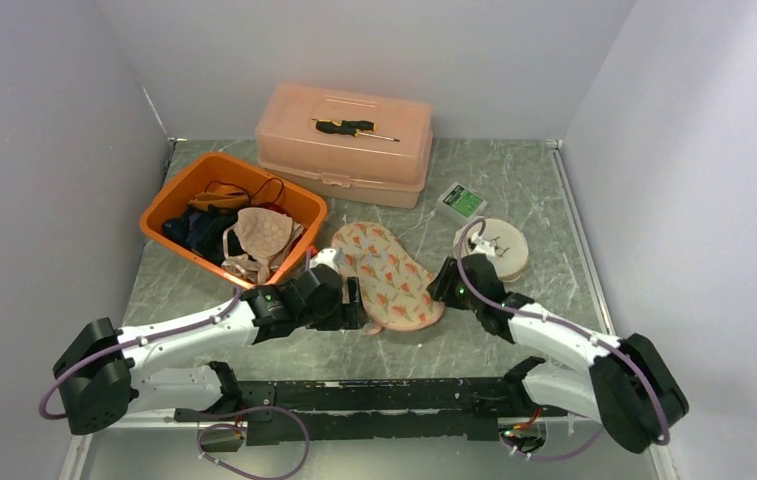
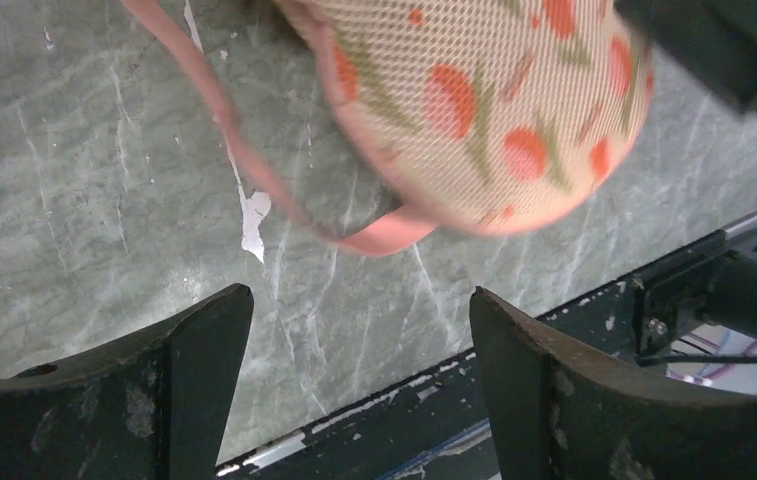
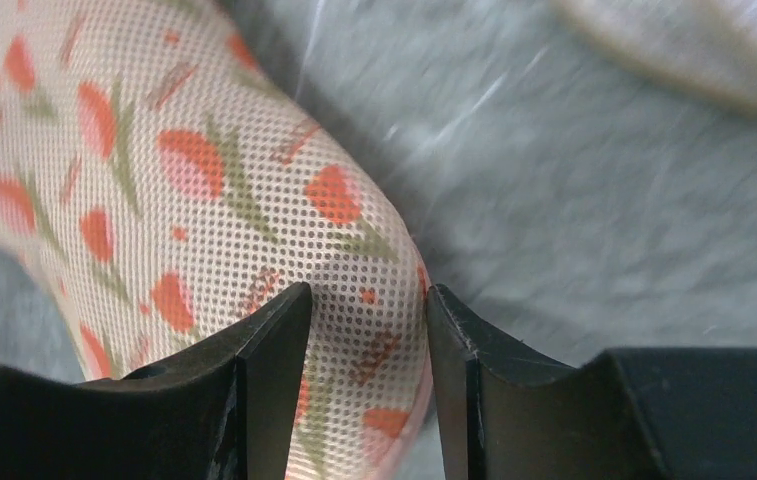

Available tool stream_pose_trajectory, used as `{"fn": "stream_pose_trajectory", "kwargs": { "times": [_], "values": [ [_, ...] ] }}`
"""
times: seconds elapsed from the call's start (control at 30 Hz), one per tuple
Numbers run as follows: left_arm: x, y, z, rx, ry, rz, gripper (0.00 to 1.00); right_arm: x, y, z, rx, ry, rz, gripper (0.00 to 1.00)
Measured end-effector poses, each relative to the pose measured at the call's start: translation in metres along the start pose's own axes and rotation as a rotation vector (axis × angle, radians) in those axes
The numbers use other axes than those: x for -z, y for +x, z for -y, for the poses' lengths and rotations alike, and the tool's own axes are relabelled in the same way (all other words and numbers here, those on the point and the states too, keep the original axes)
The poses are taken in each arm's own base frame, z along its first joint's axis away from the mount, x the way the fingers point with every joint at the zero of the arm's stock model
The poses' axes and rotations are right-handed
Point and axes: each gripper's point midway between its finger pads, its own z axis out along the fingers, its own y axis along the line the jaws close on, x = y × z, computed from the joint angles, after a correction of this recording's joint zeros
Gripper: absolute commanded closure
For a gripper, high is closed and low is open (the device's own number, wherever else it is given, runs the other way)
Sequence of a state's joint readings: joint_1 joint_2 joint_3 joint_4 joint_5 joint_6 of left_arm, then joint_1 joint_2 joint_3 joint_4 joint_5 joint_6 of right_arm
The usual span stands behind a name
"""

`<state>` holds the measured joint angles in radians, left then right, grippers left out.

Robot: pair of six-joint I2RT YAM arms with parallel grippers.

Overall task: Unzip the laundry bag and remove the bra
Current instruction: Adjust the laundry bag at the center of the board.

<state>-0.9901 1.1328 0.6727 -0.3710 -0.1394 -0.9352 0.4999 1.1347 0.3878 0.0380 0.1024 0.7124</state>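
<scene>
From above, between grey walls, the laundry bag lies on the green marbled table. Left wrist: left gripper gapes wide beside its pink strap. Right wrist: right gripper is part open at its mesh edge.

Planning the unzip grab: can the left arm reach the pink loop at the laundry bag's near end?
Likely yes. The left gripper is open just short of the pink loop, only bare table between. The right gripper is part open at the laundry bag's edge elsewhere, out of its path.
</scene>
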Motion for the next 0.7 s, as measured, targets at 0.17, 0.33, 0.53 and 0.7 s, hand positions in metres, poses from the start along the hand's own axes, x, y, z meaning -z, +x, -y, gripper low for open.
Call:
{"fn": "stream_pose_trajectory", "kwargs": {
  "times": [0.17,0.33,0.53,0.7],
  "values": [
    [-0.019,0.007,-0.008,-0.026,-0.058,-0.033,0.15,0.025,0.058,-0.034,0.05,-0.136,-0.085,0.48],
    [-0.028,0.002,-0.011,-0.051,-0.123,-0.04,0.13,0.044,0.096,-0.048,0.108,-0.176,-0.162,0.33],
    [-0.006,-0.017,-0.01,-0.046,-0.131,0.037,0.14,0.054,0.042,-0.042,0.025,-0.171,0.009,0.28],
    [0.006,-0.021,-0.006,-0.029,-0.106,0.058,0.15,0.028,-0.023,-0.02,-0.099,-0.086,0.112,0.27]
  ]
}}
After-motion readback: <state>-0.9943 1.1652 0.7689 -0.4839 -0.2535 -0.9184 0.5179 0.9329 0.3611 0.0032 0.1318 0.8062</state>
